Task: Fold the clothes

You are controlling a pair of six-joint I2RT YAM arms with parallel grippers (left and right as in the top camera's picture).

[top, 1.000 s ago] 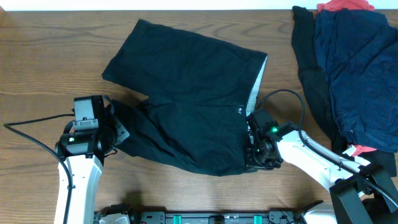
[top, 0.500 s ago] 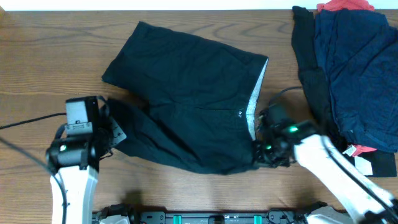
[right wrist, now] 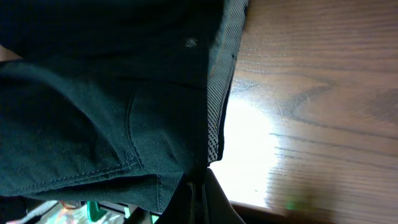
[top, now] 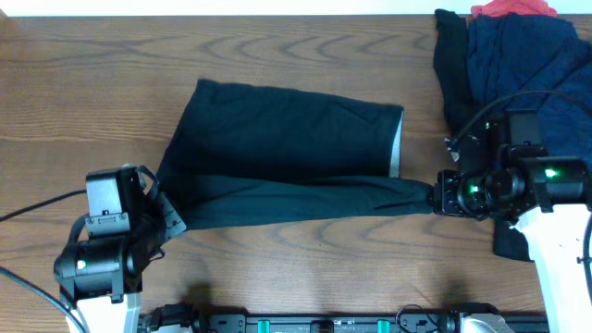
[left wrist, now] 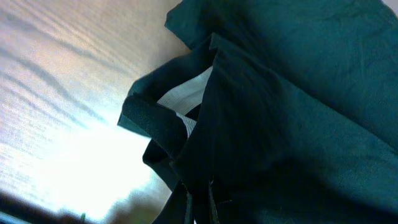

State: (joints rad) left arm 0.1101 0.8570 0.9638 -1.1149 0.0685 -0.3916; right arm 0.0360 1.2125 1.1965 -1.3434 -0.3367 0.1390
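Our left claw [top: 169, 215] was pinched shut on one end of the black shorts [top: 287, 139], near the front left of the table [top: 92, 74]. Its own camera showed dark cloth bunched up right at the tips, with a bit of pale lining [left wrist: 183, 99] peeking out of a fold just above.

Our right claw [top: 437, 194] was pinched shut too, on the other end of the shorts, over on the right side. Its camera showed the tips closed on the edge of the cloth, right where the speckled grey band [right wrist: 219, 112] ran down to them. Bare shiny wood lay beside it.

Between our two claws, the front part of the shorts was pulled into a long thin strip [top: 305, 196]. It ran almost straight across the table (a little like a rope). We could not tell if this strip was lifted off the wood or lying on it. Behind the strip, the rest of the shorts lay flat and wide on the table, with the grey band showing at the right edge.

Past our right claw, in the far right corner, sat a pile of other clothes [top: 527, 65]. It had a big navy blue piece, a black piece [top: 455, 74] on its left side, and a bit of red [top: 509, 9] at the very back.
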